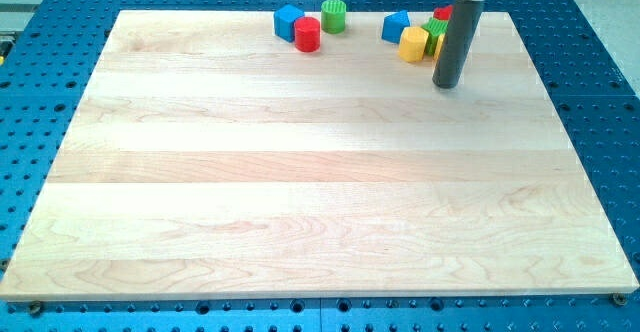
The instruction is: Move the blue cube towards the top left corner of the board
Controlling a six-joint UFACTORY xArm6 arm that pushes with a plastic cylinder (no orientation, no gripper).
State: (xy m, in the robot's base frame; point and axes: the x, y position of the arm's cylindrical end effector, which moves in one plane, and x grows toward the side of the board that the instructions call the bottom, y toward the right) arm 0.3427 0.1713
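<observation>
Blocks sit in two clusters along the view's top edge of the wooden surface (320, 172). You will find the blue cube (288, 21) in the left cluster, close to the top edge but nearer the middle than the top left corner, with a red cylinder (307, 34) touching it at its lower right and a green cylinder (333, 16) just beside that. Over on the right, a second blue block (396, 26) sits next to a yellow block (413, 45), with a green block (436, 32) and a red block (443, 14) partly hidden behind the rod. Your tool is a plain rod with nothing to open or grasp; its tip (447, 84) rests just right of the yellow block, well apart from the blue cube.
</observation>
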